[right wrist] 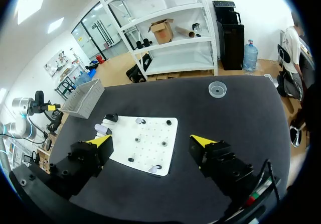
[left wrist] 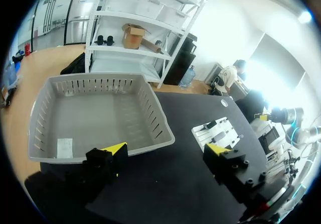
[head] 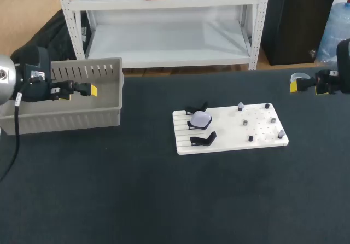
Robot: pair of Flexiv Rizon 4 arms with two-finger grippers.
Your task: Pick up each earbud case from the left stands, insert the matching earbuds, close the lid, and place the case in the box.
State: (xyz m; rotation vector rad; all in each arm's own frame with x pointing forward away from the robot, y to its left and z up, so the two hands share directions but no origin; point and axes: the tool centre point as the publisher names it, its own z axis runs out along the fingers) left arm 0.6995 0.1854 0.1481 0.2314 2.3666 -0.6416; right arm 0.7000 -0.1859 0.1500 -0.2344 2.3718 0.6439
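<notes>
I'm looking in on what is reading as a robotics lab bench. A dark-covered table [head: 164, 200] is carrying a white pegged fixture board [head: 257, 132], and a grey slotted crate [head: 65, 118] is sitting well to the board's left. My yellow-tipped left arm [head: 33, 80] is hanging near that crate, and my right arm [head: 342, 63] is hovering off to the board's right, making it a two-arm test rig.

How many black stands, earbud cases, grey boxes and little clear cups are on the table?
black stands: 3
earbud case: 1
grey box: 1
clear cup: 1
Total: 6
</notes>
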